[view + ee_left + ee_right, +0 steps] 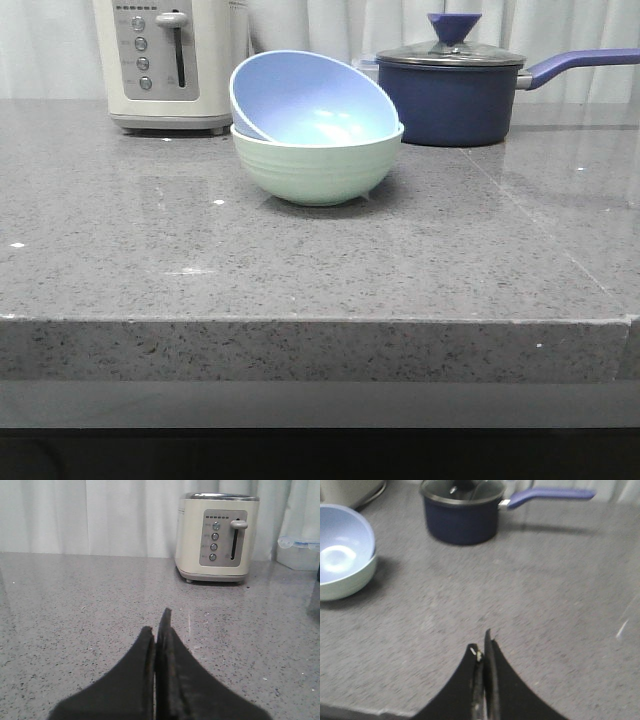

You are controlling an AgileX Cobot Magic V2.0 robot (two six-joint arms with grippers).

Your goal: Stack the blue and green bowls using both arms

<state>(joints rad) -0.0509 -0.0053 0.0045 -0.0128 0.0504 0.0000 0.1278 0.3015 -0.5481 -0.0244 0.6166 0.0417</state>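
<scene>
Pale periwinkle blue bowl (318, 100); mint green bowl (315, 166), faintly ridged; speckled grey desk (300, 270); cream toaster (170, 62) with a grey panel; navy saucepan (450, 100), purple-blue handle; both pincers black.

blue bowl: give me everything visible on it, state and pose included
The blue bowl is round, matte light periwinkle, with smooth plain sides and a thin pale rim; it looks like plastic, with a soft glare spot inside. It sits nested in the green bowl, tilted, its left rim raised and its opening tipped toward the camera and right. Only the green bowl touches it. The pair stands mid-counter, in front of the toaster and saucepan. Neither gripper is near it; it looks empty.
</scene>
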